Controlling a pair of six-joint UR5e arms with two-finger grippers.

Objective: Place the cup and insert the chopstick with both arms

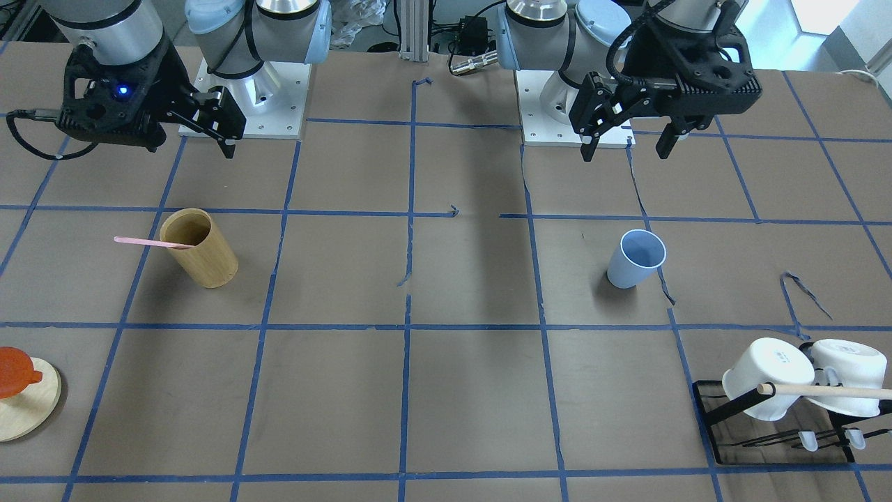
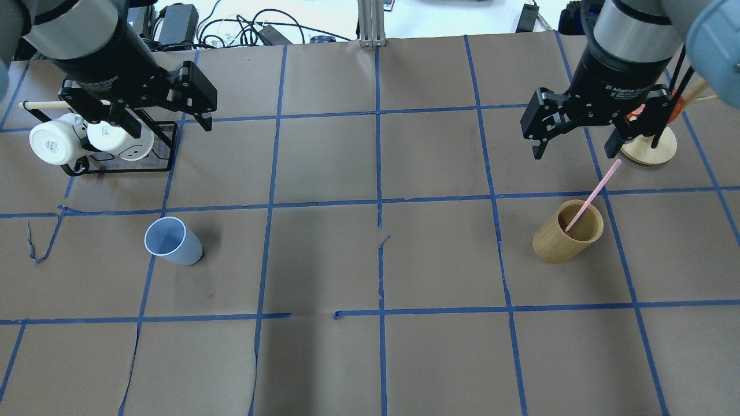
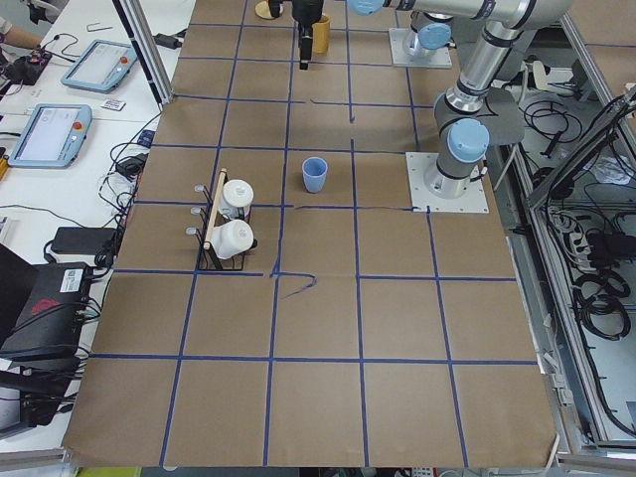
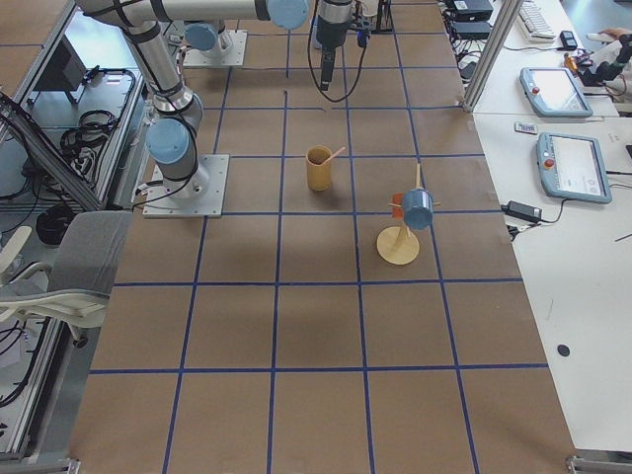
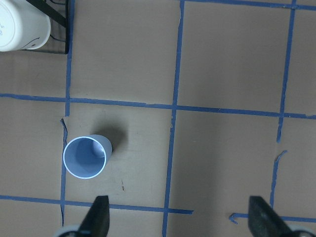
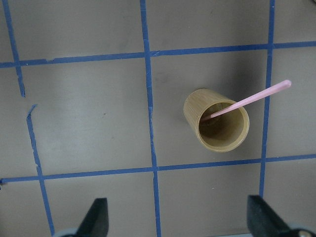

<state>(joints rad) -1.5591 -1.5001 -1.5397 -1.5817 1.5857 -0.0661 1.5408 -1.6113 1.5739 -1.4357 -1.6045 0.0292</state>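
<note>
The light-blue cup [image 1: 635, 259] stands upright on the brown table, on my left side [image 2: 171, 241]; it also shows in the left wrist view [image 5: 85, 157]. One pale-pink chopstick [image 2: 595, 193] leans in a tan wooden cylinder [image 2: 569, 234] on my right side, its top sticking out over the rim [image 6: 252, 98]. My left gripper [image 2: 165, 121] is open and empty, high above the table, back from the cup. My right gripper [image 2: 575, 149] is open and empty, above and behind the cylinder [image 6: 217, 123].
A black wire rack [image 2: 121, 171] with two white mugs and a wooden dowel stands at the far left, ahead and to the left of my left gripper. A round wooden stand [image 2: 650, 151] with an orange item stands at the far right. Blue tape lines grid the table.
</note>
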